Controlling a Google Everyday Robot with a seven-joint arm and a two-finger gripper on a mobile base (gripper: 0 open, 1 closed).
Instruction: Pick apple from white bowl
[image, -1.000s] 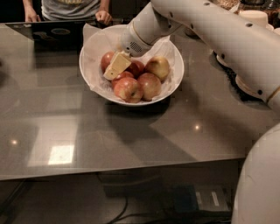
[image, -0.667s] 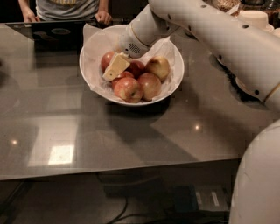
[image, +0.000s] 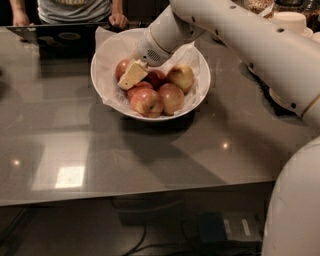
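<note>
The gripper is down inside the white bowl, at the end of the white arm that slants in from the upper right. Its pale, wedge-shaped tip points down and to the left, lying across the heap of fruit. Whether it is open or closed cannot be told from this angle.

The apple sits just to the left of and behind the gripper, against the far-left side of the bowl. It is deep red, and part of it is hidden by the gripper's tip. It looks to be touching the tip, though the contact is not clear.

Directly to the gripper's right is a smaller, darker red apple, and further right a yellow-green apple. Below the gripper, toward the near rim, lie a mottled red-yellow apple and beside it another reddish apple — the two touch.

Crinkled white paper lines the bowl and rises up behind the gripper. The bowl stands on a glossy grey table. Well beyond the gripper to the left, at the far edge, is a dark laptop, with a person's hand resting near it.
</note>
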